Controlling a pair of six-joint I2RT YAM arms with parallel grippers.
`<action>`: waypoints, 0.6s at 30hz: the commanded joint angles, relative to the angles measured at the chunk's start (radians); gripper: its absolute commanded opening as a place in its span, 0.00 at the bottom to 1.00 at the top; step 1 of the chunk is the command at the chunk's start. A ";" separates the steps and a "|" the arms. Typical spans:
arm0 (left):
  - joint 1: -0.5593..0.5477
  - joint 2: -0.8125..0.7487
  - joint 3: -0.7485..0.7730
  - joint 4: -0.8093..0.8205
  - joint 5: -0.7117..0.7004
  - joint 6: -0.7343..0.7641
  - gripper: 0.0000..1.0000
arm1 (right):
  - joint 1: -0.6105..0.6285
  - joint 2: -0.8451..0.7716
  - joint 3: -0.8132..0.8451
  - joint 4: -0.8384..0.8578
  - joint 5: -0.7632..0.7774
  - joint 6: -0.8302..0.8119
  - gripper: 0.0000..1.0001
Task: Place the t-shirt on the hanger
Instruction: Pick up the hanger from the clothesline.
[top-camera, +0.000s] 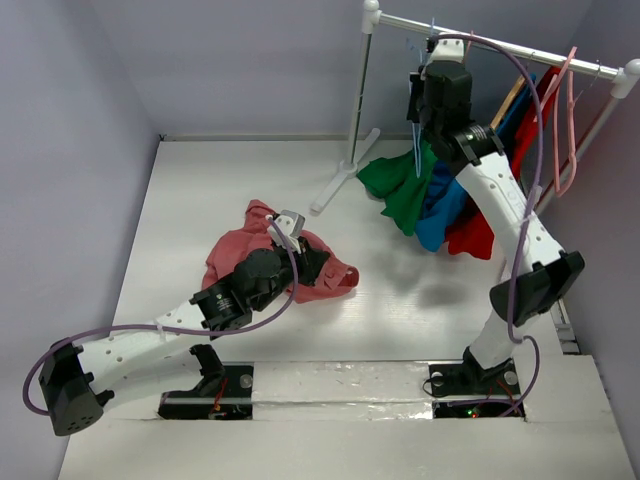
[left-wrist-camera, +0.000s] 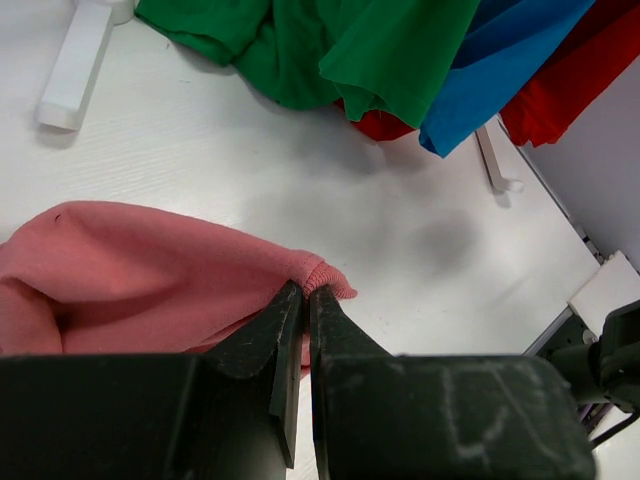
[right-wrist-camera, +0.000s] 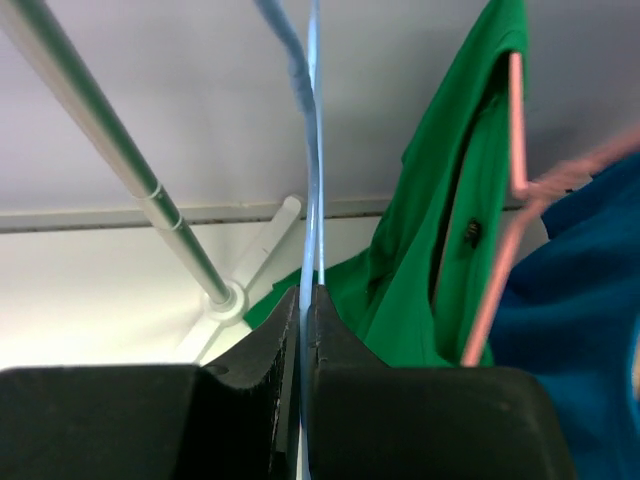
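The table (top-camera: 400, 310) carries a clothes rack (top-camera: 500, 40) at its far right corner and the crumpled pink t-shirt (top-camera: 235, 260) left of centre. The light-blue hanger (right-wrist-camera: 313, 150) hangs by the rack's rail, clamped between the right fingers (right-wrist-camera: 275, 345). The left fingers (left-wrist-camera: 280, 330) pinch the t-shirt's hem.

- The flat white table (top-camera: 400, 320) carries everything.
- A crumpled salmon-pink cotton t-shirt (top-camera: 232, 255) lies left of centre.
- The white plastic foot of a clothes rack (top-camera: 335, 185) stands towards the far edge.
- Two black arm base mounts (top-camera: 215, 380) sit at the near edge.
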 joint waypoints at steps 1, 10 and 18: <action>0.003 -0.013 0.027 0.048 -0.019 0.013 0.00 | -0.003 -0.110 -0.052 0.141 -0.027 -0.012 0.00; 0.003 0.004 0.063 0.043 -0.041 0.024 0.00 | -0.003 -0.209 -0.223 0.157 -0.108 0.017 0.00; 0.003 0.029 0.100 0.071 -0.085 0.037 0.00 | -0.003 -0.378 -0.472 0.215 -0.272 0.099 0.00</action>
